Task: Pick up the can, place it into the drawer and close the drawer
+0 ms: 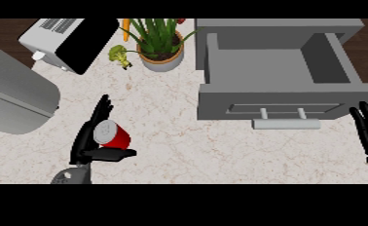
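The pick-up step is in hand: the left hand (pixel 90 140) is open at the red can (pixel 113 135), its fingers not yet closed round it, low over the tabletop (pixel 187 142). The right hand (pixel 360 125) rests open at the right edge. Next, the can likely needs carrying rightward into the open drawer (pixel 277 81).

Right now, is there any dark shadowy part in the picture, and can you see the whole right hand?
In the head view, the inner right wall of the open drawer looks darker than its floor, like shade. The red can shows clearly, with the left hand open beside it. The right hand is cut off by the picture's edge, so only fingers show.
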Controlling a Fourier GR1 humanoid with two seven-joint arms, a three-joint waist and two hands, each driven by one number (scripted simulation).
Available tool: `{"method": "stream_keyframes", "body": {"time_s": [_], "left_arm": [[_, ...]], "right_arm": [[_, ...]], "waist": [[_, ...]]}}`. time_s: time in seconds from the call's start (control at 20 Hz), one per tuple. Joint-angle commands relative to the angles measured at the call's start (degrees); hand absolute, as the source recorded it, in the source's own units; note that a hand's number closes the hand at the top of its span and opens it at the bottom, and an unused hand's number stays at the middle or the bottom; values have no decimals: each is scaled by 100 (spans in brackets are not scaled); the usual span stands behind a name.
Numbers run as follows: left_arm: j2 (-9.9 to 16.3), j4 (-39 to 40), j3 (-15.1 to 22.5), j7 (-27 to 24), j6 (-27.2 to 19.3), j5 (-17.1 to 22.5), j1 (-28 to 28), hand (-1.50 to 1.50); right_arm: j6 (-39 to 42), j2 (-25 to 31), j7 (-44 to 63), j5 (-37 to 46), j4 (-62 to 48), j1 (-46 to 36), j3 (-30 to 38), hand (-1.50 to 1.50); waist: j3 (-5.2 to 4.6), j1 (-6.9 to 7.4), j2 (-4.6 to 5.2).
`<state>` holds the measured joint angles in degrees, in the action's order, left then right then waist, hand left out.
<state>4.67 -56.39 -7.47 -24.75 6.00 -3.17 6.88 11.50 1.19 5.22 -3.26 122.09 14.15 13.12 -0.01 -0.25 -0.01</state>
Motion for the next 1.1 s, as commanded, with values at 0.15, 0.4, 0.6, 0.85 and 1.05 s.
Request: {"method": "stream_keyframes", "body": {"time_s": [0.15, 0.4, 0.6, 0.85, 1.05], "left_arm": [[-252, 188, 211, -137, -112, -51, 209, -150], [-217, 147, 304, -351, 28, -23, 29, 150], [-96, -537, 229, 330, 397, 385, 155, 150], [-418, -1282, 639, 658, 212, 279, -276, 150], [-460, -1609, 804, 859, 405, 551, -233, 150]], "right_arm": [[38, 31, 401, -367, 447, 127, 175, -150], [159, -83, 194, -133, 397, 291, 43, -150], [-12, -87, 26, -75, 37, 43, 55, -150], [302, -35, -287, -357, 99, 423, 309, -150], [228, 309, 513, -803, 344, 15, 644, -150]], "waist": [[0, -4, -5], [0, 0, -1], [2, 19, -4], [3, 15, -9], [2, 22, -10]]}}
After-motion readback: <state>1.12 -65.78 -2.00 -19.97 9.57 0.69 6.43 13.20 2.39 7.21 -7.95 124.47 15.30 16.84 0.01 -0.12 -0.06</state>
